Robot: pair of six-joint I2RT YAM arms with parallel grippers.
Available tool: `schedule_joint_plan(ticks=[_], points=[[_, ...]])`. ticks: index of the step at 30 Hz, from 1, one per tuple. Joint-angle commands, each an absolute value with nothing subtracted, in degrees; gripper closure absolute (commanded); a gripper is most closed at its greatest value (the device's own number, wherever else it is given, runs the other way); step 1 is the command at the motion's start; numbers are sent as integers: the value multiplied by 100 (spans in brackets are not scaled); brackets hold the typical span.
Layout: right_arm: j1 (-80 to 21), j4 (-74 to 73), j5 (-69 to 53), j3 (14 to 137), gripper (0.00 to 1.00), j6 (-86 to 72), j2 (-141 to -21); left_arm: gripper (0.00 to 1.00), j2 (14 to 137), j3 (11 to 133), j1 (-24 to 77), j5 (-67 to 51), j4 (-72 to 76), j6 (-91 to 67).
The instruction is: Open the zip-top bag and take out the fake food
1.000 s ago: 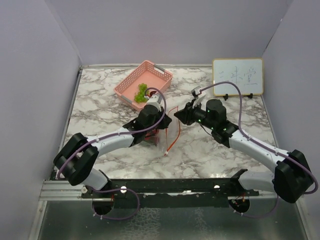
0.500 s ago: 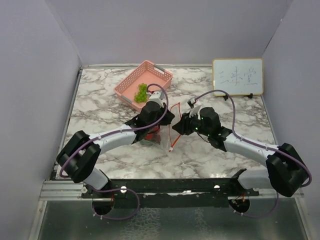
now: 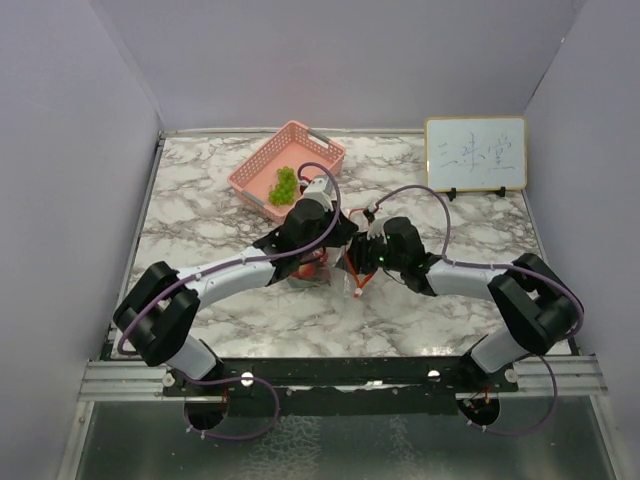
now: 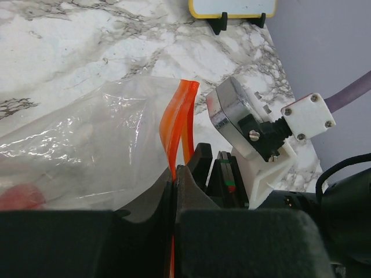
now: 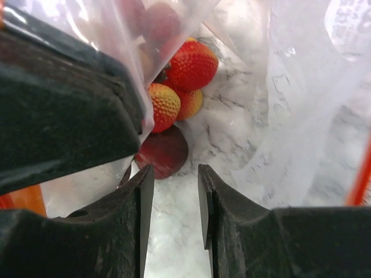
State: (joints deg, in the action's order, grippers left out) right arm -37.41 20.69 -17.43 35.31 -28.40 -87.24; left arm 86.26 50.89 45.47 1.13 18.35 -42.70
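The zip-top bag (image 3: pixel 340 268) lies mid-table, mouth held up. My left gripper (image 4: pixel 174 171) is shut on one side of its red-orange zip strip (image 4: pixel 174 124), with clear plastic (image 4: pixel 87 145) spreading left. My right gripper (image 5: pixel 173 174) is open, its tips pushed down inside the bag mouth above the marble. Just ahead of its fingers lies the fake food: a dark red piece (image 5: pixel 164 152) and red-and-yellow berries (image 5: pixel 194 63). In the top view the two grippers (image 3: pixel 325 238) (image 3: pixel 362 258) meet over the bag. A green grape cluster (image 3: pixel 285 185) sits in the basket.
A pink mesh basket (image 3: pixel 310 140) stands at the back, left of centre. A small whiteboard (image 3: pixel 475 153) stands at the back right. Grey walls close in the marble table (image 3: pixel 200 200) on three sides. The left gripper's dark finger (image 5: pixel 64 116) fills the right wrist view's upper left.
My right gripper has moved left and down into the bag's mouth and its jaws have spread wider. The left gripper has kept its hold on the zip strip, shifting slightly right.
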Motion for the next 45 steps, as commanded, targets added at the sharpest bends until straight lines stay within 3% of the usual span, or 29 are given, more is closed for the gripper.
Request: schedule_joint_plan(ticks=[1, 14, 20, 27, 32, 38, 45], points=[[-3753, 3146, -2381, 3688, 61, -3284, -9200, 100, 8443, 5064, 4643, -126, 2127, -4420], [-3762, 4718, -3442, 3731, 34, -4071, -10308, 100, 8079, 4843, 4669, -21, 1997, -4374], [-4023, 4035, -3146, 4026, 30, -3739, -10603, 100, 8134, 4847, 4673, -8, 1982, -4363], [-4219, 3869, -3047, 4178, 37, -3649, -10880, 100, 8160, 4845, 4669, 7, 1966, -4354], [-4246, 3649, -2901, 4133, 55, -3608, -10865, 100, 8080, 4804, 4668, 108, 1867, -4294], [-4246, 3397, -2633, 3990, 68, -3615, -10541, 100, 7972, 4751, 4667, 234, 1784, -4231], [-4243, 3065, -2341, 3832, 69, -3568, -9879, 100, 7788, 4677, 4663, 506, 1586, -4136]])
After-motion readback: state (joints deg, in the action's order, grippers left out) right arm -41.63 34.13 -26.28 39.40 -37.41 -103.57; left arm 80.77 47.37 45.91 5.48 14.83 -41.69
